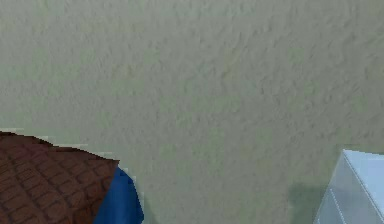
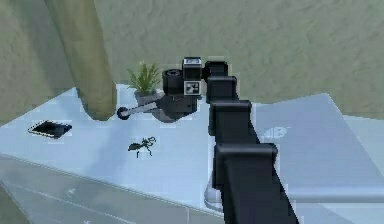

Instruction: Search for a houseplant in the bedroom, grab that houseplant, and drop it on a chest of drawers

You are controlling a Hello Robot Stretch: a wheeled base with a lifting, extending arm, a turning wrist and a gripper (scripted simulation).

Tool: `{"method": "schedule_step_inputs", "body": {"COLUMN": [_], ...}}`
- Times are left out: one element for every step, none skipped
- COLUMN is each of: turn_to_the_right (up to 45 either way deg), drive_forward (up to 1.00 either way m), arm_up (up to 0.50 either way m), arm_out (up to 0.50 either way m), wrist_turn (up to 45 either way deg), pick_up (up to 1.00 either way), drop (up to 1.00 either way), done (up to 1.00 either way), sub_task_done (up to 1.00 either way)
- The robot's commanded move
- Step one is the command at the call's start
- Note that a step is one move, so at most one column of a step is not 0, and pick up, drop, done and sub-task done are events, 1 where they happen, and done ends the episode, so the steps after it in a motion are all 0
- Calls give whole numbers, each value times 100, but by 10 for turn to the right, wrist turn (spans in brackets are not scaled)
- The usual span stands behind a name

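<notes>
I log arm (image 2: 235, 130) reaching across chest of drawers (image 2: 95, 165), presumably for drop. Green houseplant (image 2: 145, 76) just behind pincer (image 2: 128, 112), at rear of top near wall (image 2: 300, 40); resting or carried, cannot tell. Pincer opening likewise undeterminable. One dark flat item (image 2: 48, 128) lies apart.

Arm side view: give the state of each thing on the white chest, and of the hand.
chest of drawers: drawers shut
houseplant: upright on the chest top, not lifted
hand: by the houseplant; cannot tell whether it holds anything
flat dark thing: lying flat on the top
small black thing: lying on the top
</notes>
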Motion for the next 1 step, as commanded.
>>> {"method": "schedule_step_inputs", "body": {"turn_to_the_right": [0], "drive_forward": [0], "arm_up": [0], "arm_out": [0], "wrist_turn": [420], "pick_up": [0], "drop": [0], "done": [0], "sub_task_done": [0]}}
